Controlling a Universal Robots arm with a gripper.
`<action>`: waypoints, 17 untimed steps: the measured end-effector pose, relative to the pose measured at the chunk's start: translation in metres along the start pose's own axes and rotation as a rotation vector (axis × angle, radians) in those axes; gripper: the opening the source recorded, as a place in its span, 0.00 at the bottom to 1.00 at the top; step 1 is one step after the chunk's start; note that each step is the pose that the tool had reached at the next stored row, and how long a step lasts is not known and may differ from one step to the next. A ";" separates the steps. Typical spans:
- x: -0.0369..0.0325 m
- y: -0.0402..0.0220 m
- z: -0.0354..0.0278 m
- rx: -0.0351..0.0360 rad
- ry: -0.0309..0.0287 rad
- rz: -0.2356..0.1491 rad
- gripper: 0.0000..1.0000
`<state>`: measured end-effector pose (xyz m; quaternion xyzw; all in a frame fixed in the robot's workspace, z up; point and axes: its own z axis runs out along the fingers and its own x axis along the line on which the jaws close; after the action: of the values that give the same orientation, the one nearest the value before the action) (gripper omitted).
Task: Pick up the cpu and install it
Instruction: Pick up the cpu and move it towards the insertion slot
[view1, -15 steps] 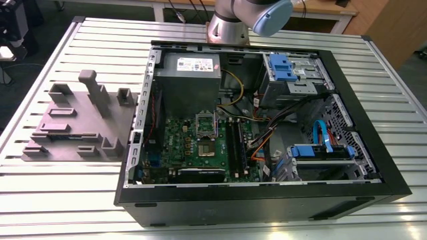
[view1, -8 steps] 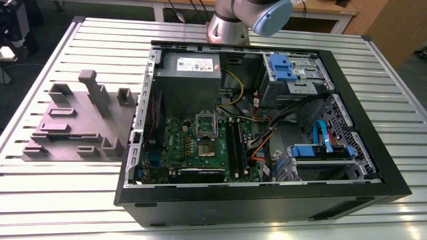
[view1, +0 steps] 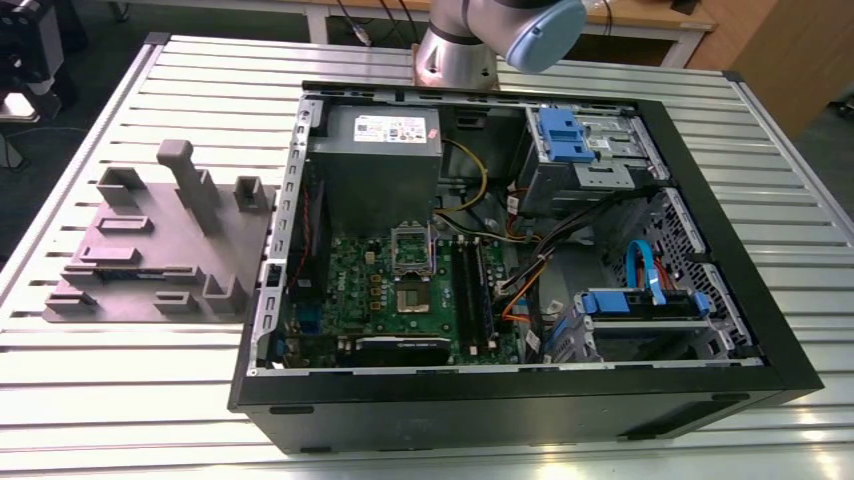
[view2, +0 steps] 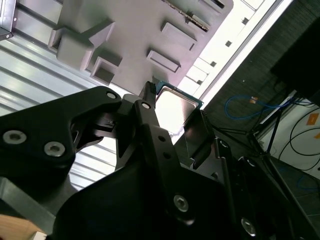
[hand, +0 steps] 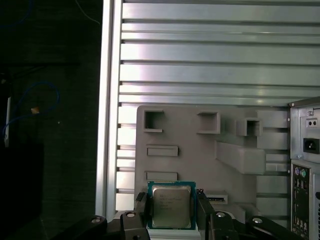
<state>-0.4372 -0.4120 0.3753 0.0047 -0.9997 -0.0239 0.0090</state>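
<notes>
Gripper (hand: 171, 212) sits closest to the lens in both wrist views, a black linkage ending in two fingers (hand: 141, 206). They are drawn in narrow onto the cpu (hand: 171, 204), one on each of two opposite edges.
- The cpu's metal top faces the first wrist view, with a thin green rim round it. It sits square and level in the hold.
- The edge hold probably keeps pressure off the underside and keeps the chip flat for a straight drop into a socket.
- The grey fixture tray (hand: 200, 145) lies behind the cpu and apart from it. The pick looks done, the install not.

Exterior view, left to right:
- Slatted aluminium desk (view1: 134, 400) carries everything.
- The fixture tray is on the exterior view's left. Its raised blocks and shallow pockets are likely shaped to seat parts in fixed spots the arm can find.
- Just beside it, the computer case (view1: 534, 400) lies on its side with the panel off and the green board (view1: 354, 280) facing up. That gives reach from above.
- The socket (view1: 411, 297) is mid-board. I cannot tell whether it is bare.
- The power supply (view1: 380, 150) is at the far end of the case, and the arm (view1: 494, 40) rises behind it.
- Drive bays with blue latches (view1: 577, 140) are on the exterior view's right.
</notes>
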 end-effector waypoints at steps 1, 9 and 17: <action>-0.0021 0.0000 0.0000 0.0000 0.0000 0.000 0.47; -0.0041 -0.0001 0.0000 0.0000 -0.0001 0.000 0.47; -0.0058 -0.0001 -0.0001 0.0000 0.0000 0.000 0.47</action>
<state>-0.4314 -0.4120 0.3753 0.0047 -0.9997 -0.0239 0.0089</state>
